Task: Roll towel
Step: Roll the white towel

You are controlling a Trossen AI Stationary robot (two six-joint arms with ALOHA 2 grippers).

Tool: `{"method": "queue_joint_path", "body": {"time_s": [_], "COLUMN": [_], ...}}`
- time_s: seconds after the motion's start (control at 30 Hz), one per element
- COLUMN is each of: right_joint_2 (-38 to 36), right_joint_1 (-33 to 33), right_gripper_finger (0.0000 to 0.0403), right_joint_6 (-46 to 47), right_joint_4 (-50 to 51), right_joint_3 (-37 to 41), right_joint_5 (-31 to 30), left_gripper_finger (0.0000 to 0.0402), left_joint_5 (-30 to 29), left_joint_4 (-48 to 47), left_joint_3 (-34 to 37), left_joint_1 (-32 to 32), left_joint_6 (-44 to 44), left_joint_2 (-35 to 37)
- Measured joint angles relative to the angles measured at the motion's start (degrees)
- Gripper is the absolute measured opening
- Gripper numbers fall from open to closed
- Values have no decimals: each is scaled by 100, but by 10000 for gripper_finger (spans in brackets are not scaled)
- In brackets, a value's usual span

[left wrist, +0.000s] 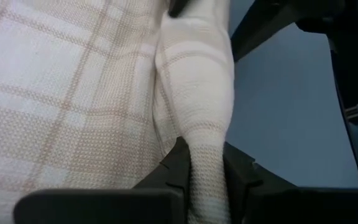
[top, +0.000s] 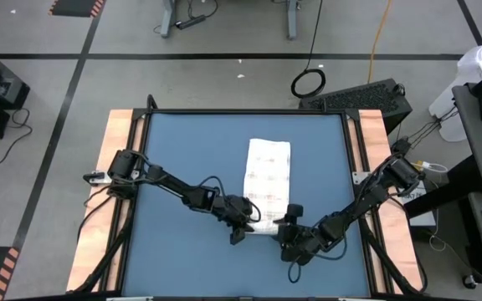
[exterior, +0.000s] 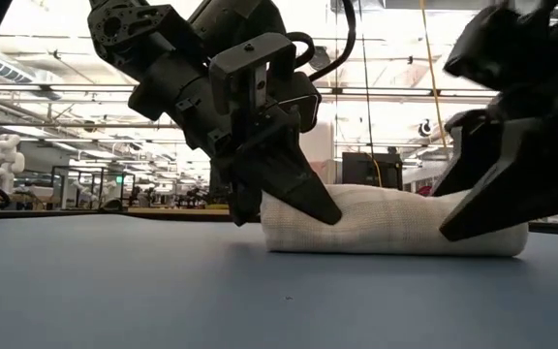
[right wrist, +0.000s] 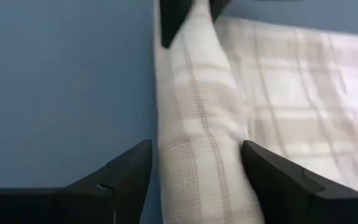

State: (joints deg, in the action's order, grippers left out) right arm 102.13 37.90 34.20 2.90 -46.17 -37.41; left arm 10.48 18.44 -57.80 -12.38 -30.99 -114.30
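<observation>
The towel [top: 268, 178] lies on the blue table [top: 182, 150], a little toward the right arm's side of the middle, and its near end is turned up into a thick roll [exterior: 395, 225]. The rest of the cloth lies flat and stretches away from both grippers toward the far edge of the table. The left gripper [top: 248, 219] is at one end of the roll, and its two fingers [left wrist: 176, 165] are pressed close together with a fold of the cloth pinched between them; in the left wrist view the roll runs straight away from these fingers and the flat plaid part lies beside it. The right gripper [top: 289, 224] is at the other end of the roll, just beside the left one. Its fingers [right wrist: 129, 168] are spread wide, one on each side of the roll, so the roll sits between them; I cannot tell whether the pads really press the cloth or only stand next to it. In the low view the roll rests on the table surface, with the left gripper's dark fingertip [exterior: 303, 194] lying against one end of it and the right gripper's finger [exterior: 497, 194] coming down at a slant in front of the other end. In the right wrist view the left gripper's fingertips [right wrist: 169, 28] show at the far end of the roll.
</observation>
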Motion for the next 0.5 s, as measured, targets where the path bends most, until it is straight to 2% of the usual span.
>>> {"method": "queue_joint_path", "body": {"time_s": [0.2,0.5], "right_joint_2": [0,196], "right_joint_1": [-150,-27], "right_gripper_finger": [192,117], "right_joint_6": [749,1635], "right_joint_4": [297,275], "right_joint_3": [-4,-13], "right_joint_5": [476,506], "left_gripper_finger": [63,173], "left_joint_5": [-267,-729], "left_joint_4": [12,-41], "left_joint_3": [0,4], "left_joint_1": [-7,-9], "left_joint_6": [41,564], "left_joint_2": [2,276]}}
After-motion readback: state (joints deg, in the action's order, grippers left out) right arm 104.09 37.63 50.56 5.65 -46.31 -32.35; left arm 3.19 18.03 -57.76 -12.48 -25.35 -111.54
